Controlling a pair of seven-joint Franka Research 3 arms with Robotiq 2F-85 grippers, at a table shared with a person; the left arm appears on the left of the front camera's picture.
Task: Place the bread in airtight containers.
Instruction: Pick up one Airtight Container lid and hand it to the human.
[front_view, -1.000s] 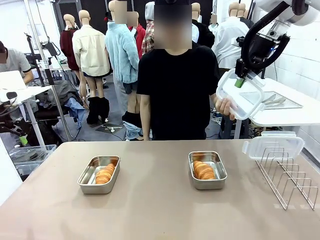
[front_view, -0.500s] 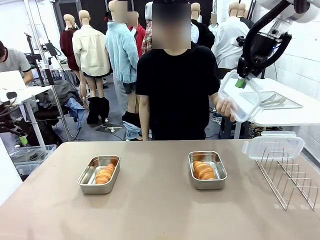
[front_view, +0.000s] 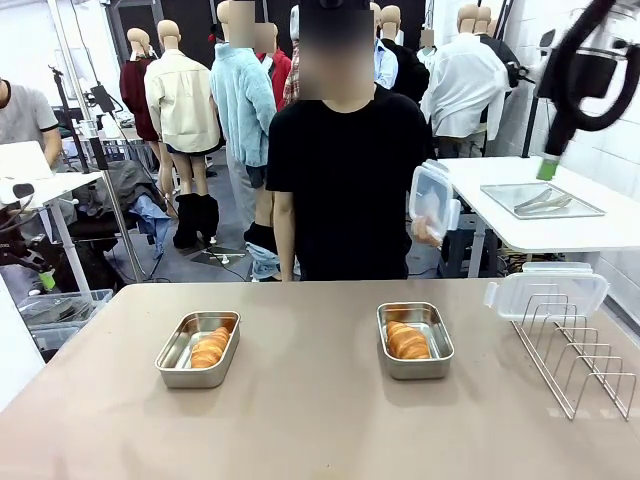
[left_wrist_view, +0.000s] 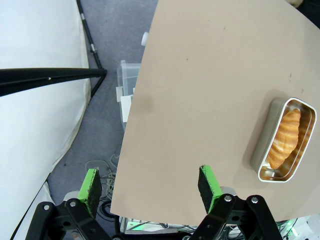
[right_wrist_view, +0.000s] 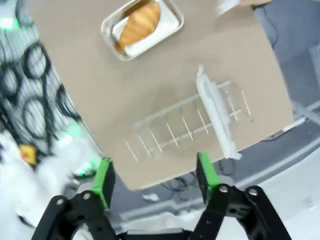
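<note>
The left roll (front_view: 209, 348) lies in the left pan (front_view: 190, 378), the right roll (front_view: 407, 340) in the right pan (front_view: 415, 371), on the surface (front_view: 320, 425), uncovered. State of left pincer (left_wrist_view: 148, 180) and right pincer (right_wrist_view: 154, 167): apart, empty. A hand (front_view: 428, 232) holds 1 clear lid (front_view: 433, 198), far side.

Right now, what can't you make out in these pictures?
- Clear lid in the person's hand, front view: too small to tell its clips.
- Second lid by the wire rack, right wrist view: motion blur hides how it rests.
- Bread in the pan, right wrist view: blur wipes out its ridges.
</note>
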